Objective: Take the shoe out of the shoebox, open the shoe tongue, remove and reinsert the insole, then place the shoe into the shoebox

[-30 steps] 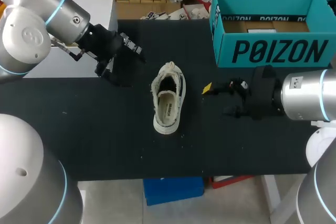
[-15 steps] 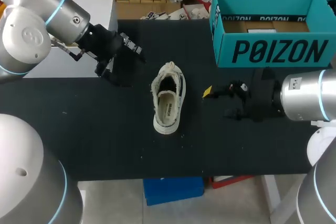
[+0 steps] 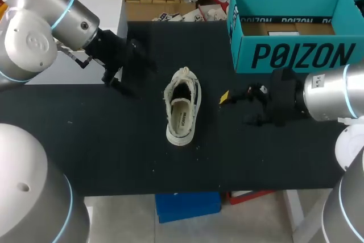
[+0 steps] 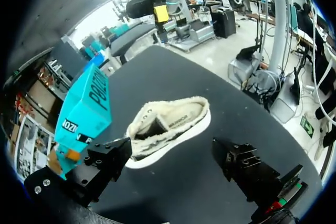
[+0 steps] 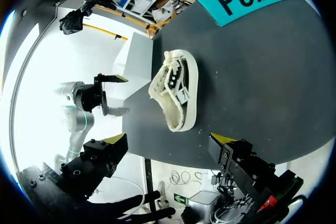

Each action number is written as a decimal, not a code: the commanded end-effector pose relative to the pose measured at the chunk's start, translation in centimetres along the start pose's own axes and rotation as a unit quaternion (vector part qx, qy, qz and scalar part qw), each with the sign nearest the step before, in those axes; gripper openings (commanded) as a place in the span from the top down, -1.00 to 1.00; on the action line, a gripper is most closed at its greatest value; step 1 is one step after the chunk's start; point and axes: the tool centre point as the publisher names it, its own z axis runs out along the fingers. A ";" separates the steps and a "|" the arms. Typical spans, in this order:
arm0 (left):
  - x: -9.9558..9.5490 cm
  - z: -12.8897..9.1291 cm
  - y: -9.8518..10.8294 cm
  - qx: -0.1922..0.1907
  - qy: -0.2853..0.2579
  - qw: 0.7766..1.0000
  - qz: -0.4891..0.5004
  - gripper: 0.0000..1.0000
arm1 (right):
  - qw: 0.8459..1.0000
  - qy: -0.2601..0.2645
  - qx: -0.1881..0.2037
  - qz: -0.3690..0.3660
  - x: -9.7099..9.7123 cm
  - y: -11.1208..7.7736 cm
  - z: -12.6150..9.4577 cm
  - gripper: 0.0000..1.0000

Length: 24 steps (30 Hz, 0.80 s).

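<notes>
Sneaker (image 3: 182, 106) on worktop (image 3: 114, 140) between left jaws and right jaws, both open and empty (neither touching it). Risk: a one-sided pinch could tip it.

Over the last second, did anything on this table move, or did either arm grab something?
Hardly anything. The left tool shifted a touch, tilting slightly. The right arm edged a little toward the shoebox, while the right tool kept roughly its place. Both tools stayed open and empty; nothing was taken or let go. Shoe and shoebox did not move.
</notes>
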 end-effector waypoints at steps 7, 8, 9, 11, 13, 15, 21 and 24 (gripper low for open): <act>-2.0 4.3 3.2 -0.024 0.000 0.989 0.144 -1.00 | 1.000 0.000 0.000 0.000 0.0 -0.1 -0.1 -1.00; -2.2 4.4 3.3 -0.019 -0.001 0.986 0.167 -1.00 | 1.000 0.000 0.000 0.000 0.0 -0.1 -0.1 -1.00; -2.3 4.4 3.3 -0.012 0.001 0.982 0.190 -1.00 | 1.000 0.000 0.000 0.000 0.0 -0.1 -0.1 -1.00; -2.7 4.4 3.5 -0.012 0.006 0.971 0.240 -1.00 | 1.000 0.000 0.000 0.000 0.0 -0.1 -0.1 -1.00; -2.9 4.4 3.6 -0.001 0.014 0.960 0.278 -1.00 | 1.000 0.000 0.000 0.000 0.0 -0.1 -0.1 -1.00; -3.3 4.1 3.3 0.003 0.024 0.950 0.311 -1.00 | 1.000 0.000 0.000 0.000 0.0 -0.1 -0.1 -1.00; -3.6 3.4 1.3 0.023 0.056 0.920 0.386 -1.00 | 1.000 0.000 0.000 0.000 0.0 -0.1 -0.1 -1.00; -3.2 3.5 0.6 0.017 0.083 0.904 0.418 -1.00 | 1.000 0.000 0.000 0.000 0.0 -0.1 -0.1 -1.00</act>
